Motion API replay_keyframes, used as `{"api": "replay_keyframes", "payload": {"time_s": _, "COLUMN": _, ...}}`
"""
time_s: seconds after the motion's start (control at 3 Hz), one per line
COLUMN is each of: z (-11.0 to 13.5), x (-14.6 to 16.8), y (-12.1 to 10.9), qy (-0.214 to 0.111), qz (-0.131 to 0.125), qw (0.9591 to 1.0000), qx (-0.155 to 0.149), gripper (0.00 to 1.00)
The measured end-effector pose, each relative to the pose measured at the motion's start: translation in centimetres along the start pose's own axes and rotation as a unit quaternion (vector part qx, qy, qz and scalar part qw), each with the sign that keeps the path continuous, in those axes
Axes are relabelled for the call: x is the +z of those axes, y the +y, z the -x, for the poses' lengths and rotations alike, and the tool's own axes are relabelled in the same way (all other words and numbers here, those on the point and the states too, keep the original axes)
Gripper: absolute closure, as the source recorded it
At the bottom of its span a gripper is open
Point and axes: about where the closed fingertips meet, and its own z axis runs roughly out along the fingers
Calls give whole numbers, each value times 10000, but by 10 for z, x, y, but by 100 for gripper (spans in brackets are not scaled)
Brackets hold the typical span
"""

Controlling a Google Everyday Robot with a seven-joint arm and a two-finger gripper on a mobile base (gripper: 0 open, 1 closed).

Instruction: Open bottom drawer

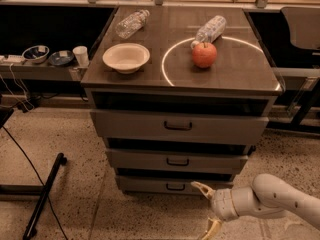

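The bottom drawer (150, 185) is the narrowest grey front, lowest of three in the cabinet, with a small black bracket handle (175, 186) at its centre. It looks shut. My gripper (206, 209) is at the lower right, on a white arm coming in from the right edge. It is open, with one cream fingertip (201, 187) just right of the handle, against the drawer front, and the other down by the floor. It holds nothing.
The cabinet top (250, 69) holds a white bowl (126, 57), a red apple (204, 54) and two plastic bottles (131, 23). The middle drawer (135, 160) and top drawer (125, 125) are above. A black pole (44, 196) lies on the floor at left.
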Motion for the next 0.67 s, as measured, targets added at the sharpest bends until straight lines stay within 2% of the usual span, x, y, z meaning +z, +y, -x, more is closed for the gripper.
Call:
{"api": "replay_keyframes", "payload": {"time_s": 0.33, "z": -28, "x": 5, "y": -21, "qy": 261, "qz": -162, "qw": 9995, "qx": 120, "gripper": 0}}
{"api": "replay_keyframes", "payload": {"time_s": 0.67, "z": -86, "x": 24, "y": -47, "qy": 577, "qz": -555, "qw": 9968, "qx": -12, "gripper": 0}}
